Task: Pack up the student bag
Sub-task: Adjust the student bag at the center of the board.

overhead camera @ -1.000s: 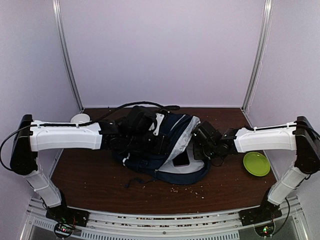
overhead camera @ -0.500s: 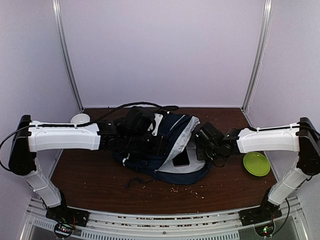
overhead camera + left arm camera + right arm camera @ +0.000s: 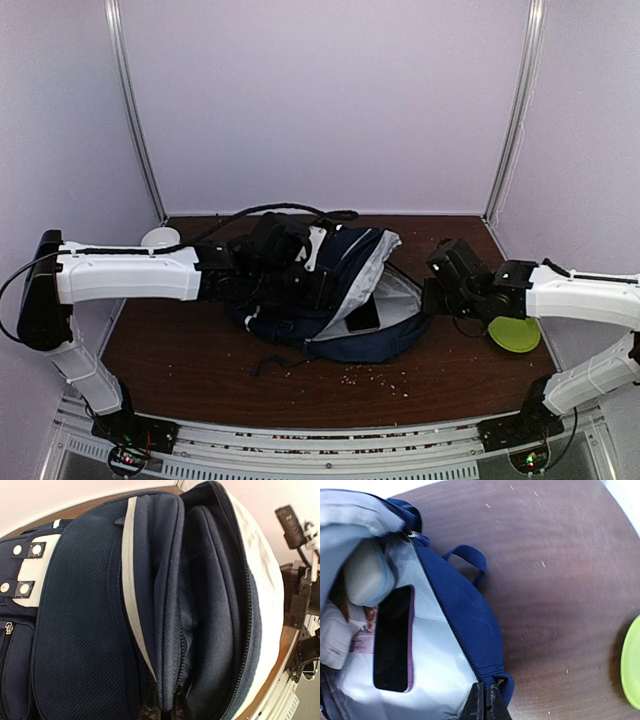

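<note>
The student bag (image 3: 345,300), navy with a light grey lining, lies open in the middle of the table. My left gripper (image 3: 165,711) is shut on a fold of navy fabric beside a zipper, holding the upper flap (image 3: 350,262) up. The white patch with buckles (image 3: 29,570) shows at the left of that view. My right gripper (image 3: 485,704) is shut on the bag's zipper edge at its right rim (image 3: 425,305). Inside the bag lie a black phone with a purple edge (image 3: 393,639) and a pale rounded thing (image 3: 367,575).
A green plate (image 3: 513,328) sits on the table just right of the right gripper. A white round object (image 3: 160,238) stands at the back left. A black cable (image 3: 275,209) runs behind the bag. Crumbs (image 3: 380,375) dot the wood in front of the bag.
My right gripper has shut on the bag's rim and moved right toward the plate, drawing the edge with it, so the opening is wider. The left arm has not moved.
</note>
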### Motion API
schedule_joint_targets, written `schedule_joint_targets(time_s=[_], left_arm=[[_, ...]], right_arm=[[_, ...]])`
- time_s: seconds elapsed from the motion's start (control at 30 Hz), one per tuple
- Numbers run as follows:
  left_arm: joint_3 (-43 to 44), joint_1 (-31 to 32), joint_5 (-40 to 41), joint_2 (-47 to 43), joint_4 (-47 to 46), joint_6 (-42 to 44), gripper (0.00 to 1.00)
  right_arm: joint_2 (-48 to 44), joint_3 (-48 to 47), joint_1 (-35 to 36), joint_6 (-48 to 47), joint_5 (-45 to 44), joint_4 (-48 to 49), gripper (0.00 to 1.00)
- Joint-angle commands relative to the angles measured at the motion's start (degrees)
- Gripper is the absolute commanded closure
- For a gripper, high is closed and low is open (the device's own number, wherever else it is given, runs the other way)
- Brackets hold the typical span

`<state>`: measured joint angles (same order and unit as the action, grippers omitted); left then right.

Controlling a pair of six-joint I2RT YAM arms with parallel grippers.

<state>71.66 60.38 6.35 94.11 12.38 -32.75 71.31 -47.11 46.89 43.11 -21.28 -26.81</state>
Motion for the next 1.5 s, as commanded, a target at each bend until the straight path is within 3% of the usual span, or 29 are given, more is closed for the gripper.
schedule_joint_targets(time_s=[0.0,0.07,0.13,0.23,0.33,0.57,0.73,1.23,1.47], left_arm=[[0.7,-0.5,1.0,1.2,-7.5,-0.9,1.0],[0.9,-0.5,0.9,1.9,-7.6,-0.9,1.0],[1.0,-0.5,0.6,2.4,-7.9,-0.9,1.0],[1.3,-0.5,-0.3,3.1,-9.0,-1.2,1.0],[1.5,-0.5,-2.2,3.9,-10.4,-1.7,1.0],[2.4,-0.5,-6.2,6.2,-12.3,-2.8,1.0],[4.2,-0.5,-7.8,7.8,-12.5,-3.4,1.0],[3.1,0.3,-8.7,10.9,-16.9,-6.3,1.0],[5.2,1.7,-8.3,12.8,-18.1,-4.7,1.0]], right_arm=[[-4.7,7.3,-0.7,6.2,-1.5,0.8,1.0],[-6.4,8.7,-0.7,6.9,-0.3,1.1,0.99],[-8.7,8.9,-0.7,6.8,0.6,1.2,0.88],[-13.9,9.9,-0.2,6.8,3.0,5.5,0.62],[-19.2,12.8,0.8,7.9,7.1,14.6,0.51],[-16.9,4.0,5.1,4.5,14.2,11.6,0.49],[-9.2,-3.7,11.0,4.7,11.4,3.4,0.5],[-2.4,-9.4,10.5,11.5,6.6,-6.5,0.51],[0.9,-12.4,9.4,10.3,7.1,-9.6,0.49]])
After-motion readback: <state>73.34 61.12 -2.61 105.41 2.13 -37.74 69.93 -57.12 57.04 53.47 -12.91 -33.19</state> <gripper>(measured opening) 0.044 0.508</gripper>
